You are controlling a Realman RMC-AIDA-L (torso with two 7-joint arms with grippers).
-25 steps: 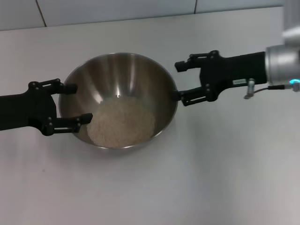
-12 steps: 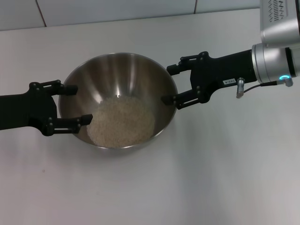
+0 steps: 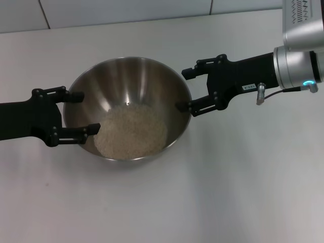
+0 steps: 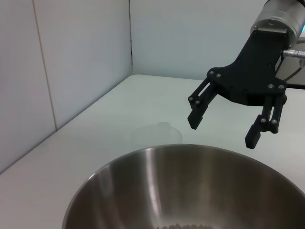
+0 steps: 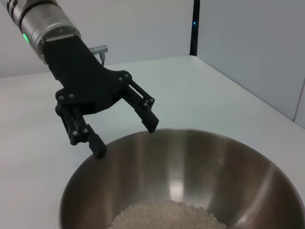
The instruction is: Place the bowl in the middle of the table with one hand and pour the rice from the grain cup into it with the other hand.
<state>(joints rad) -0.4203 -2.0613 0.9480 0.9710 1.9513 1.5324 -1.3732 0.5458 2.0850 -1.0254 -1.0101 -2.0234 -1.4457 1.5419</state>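
The steel bowl (image 3: 132,76) stands mid-table on the white table (image 3: 212,192), with a heap of rice (image 3: 131,131) in its bottom. My left gripper (image 3: 84,112) is open at the bowl's left rim, its near fingertip over the rim; it also shows in the right wrist view (image 5: 126,139). My right gripper (image 3: 184,90) is open and empty at the bowl's right rim, its near fingertip by the rim; it also shows in the left wrist view (image 4: 223,130). The bowl (image 4: 190,181) (image 5: 200,162) shows in the lower part of both wrist views. The grain cup is not in the head view.
A white tiled wall (image 3: 126,10) runs along the table's far edge. A faint pale round patch (image 4: 157,133) lies on the table beyond the bowl in the left wrist view; I cannot tell what it is.
My right gripper has moved slightly left at the bowl's right rim, staying open. The left gripper, bowl and rice have not moved.
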